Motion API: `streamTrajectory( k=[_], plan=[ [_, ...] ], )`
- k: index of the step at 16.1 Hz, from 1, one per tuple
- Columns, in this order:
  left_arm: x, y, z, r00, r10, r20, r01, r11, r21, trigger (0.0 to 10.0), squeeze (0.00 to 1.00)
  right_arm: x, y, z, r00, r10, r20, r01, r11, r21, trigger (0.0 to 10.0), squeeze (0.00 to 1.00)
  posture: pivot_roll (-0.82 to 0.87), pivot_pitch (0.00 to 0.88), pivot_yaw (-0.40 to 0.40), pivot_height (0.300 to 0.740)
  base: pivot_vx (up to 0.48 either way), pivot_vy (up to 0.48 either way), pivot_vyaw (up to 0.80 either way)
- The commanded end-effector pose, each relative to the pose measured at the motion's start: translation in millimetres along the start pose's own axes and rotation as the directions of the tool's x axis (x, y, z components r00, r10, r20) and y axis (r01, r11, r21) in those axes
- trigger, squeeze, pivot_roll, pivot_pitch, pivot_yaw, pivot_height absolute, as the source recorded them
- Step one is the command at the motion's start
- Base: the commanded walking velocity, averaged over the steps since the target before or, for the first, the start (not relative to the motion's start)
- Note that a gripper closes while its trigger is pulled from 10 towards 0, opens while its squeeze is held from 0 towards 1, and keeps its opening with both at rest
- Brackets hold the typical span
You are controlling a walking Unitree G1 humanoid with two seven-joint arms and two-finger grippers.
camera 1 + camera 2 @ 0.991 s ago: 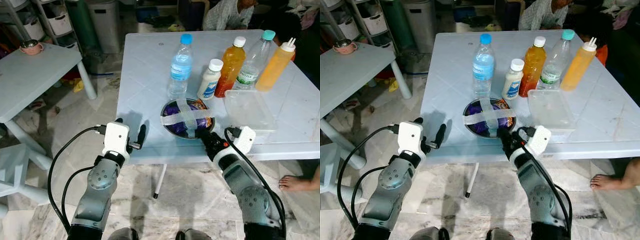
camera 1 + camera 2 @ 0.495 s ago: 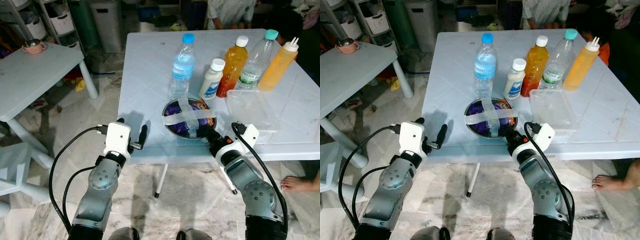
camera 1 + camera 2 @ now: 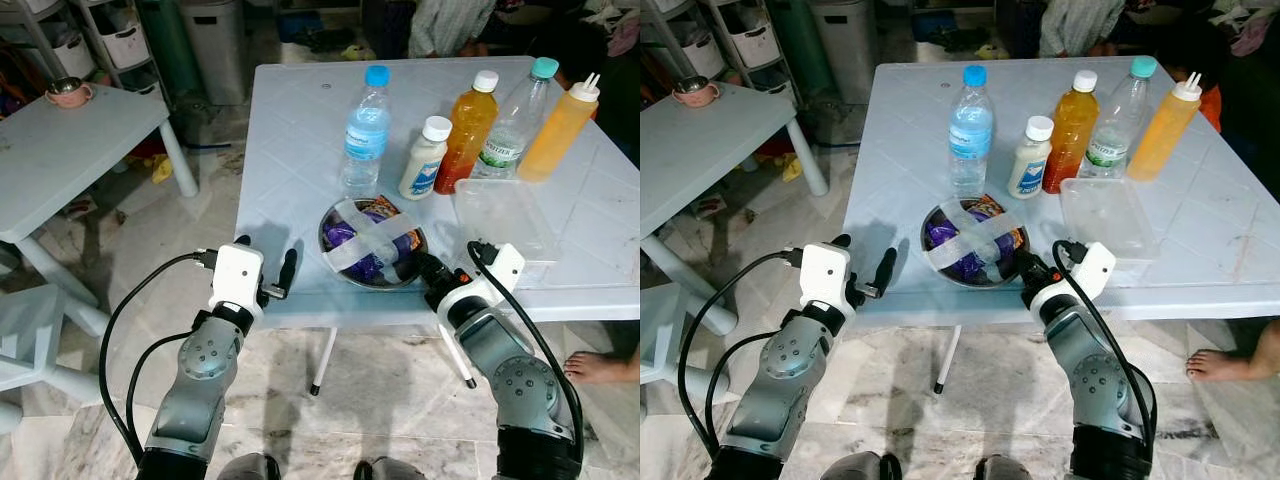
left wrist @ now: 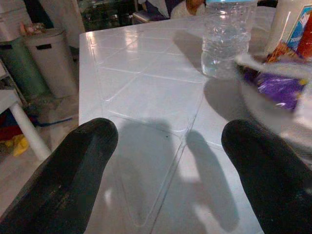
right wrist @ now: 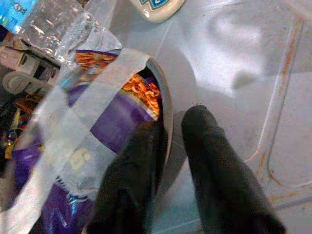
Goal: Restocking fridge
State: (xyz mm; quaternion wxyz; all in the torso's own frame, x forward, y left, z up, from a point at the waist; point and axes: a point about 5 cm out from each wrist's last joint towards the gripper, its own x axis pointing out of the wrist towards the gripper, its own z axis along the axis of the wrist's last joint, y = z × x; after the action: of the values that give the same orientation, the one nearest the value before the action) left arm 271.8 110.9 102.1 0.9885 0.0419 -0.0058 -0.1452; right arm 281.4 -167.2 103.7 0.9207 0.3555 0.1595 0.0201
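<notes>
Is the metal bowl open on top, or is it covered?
Partly covered: two tape strips cross over the metal bowl, and purple snack packets show between them.

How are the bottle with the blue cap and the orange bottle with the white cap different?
The blue-capped bottle is clear and holds clear liquid; the white-capped orange bottle holds orange liquid. The blue-capped bottle has a light blue label, while the orange one has none that shows. The blue-capped bottle stands at the left end of the row, and the orange one stands further right, past a small white bottle. Both stand upright and capped on the table.
</notes>
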Motion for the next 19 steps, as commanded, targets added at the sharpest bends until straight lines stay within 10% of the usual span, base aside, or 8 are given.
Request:
streamTrajectory(
  k=[1,2,3,7,8,9,19],
  plan=[
    [1.1,1.4,5.1,1.000,-0.004,0.022,0.003,1.000,0.016,10.0,0.00,-0.4,-6.3,-2.9,0.999,-0.051,-0.016,0.051,0.998,-0.028,1.6,0.00,-0.01,0.071,0.032,0.740,0.000,0.000,0.00],
    [1.3,1.7,5.3,1.000,-0.002,0.023,0.002,1.000,0.018,10.0,0.00,0.2,-6.6,1.0,0.998,-0.056,0.006,0.056,0.997,-0.054,3.0,0.00,-0.01,0.071,0.033,0.740,0.000,0.000,0.00],
    [1.7,1.9,5.7,1.000,0.000,0.024,0.000,1.000,0.018,10.0,0.00,1.5,-6.9,4.8,0.998,-0.066,0.015,0.067,0.996,-0.061,10.0,0.00,-0.01,0.071,0.033,0.740,0.000,0.000,0.00],
    [2.8,3.6,6.7,1.000,0.007,0.027,-0.007,1.000,0.023,10.0,0.00,6.1,-3.7,22.1,0.996,-0.039,0.075,0.047,0.993,-0.105,10.0,0.00,0.00,0.071,0.035,0.740,0.000,0.000,0.00],
    [2.7,4.6,6.8,1.000,0.011,0.027,-0.012,1.000,0.024,10.0,0.00,6.1,-0.4,23.2,0.997,-0.014,0.077,0.023,0.993,-0.116,10.0,0.14,0.00,0.070,0.034,0.740,0.000,0.000,0.00],
    [2.4,5.5,7.0,1.000,0.016,0.027,-0.017,1.000,0.026,10.0,0.00,5.9,2.8,24.1,0.996,-0.001,0.085,0.014,0.989,-0.145,10.0,1.00,0.00,0.071,0.033,0.740,0.000,0.000,0.00],
    [1.0,7.7,7.5,0.999,0.020,0.027,-0.021,0.999,0.032,10.0,0.00,-2.2,4.7,6.7,1.000,0.003,0.009,-0.002,0.994,-0.109,10.0,1.00,0.01,0.070,0.030,0.740,0.000,0.000,0.00]
  ],
)
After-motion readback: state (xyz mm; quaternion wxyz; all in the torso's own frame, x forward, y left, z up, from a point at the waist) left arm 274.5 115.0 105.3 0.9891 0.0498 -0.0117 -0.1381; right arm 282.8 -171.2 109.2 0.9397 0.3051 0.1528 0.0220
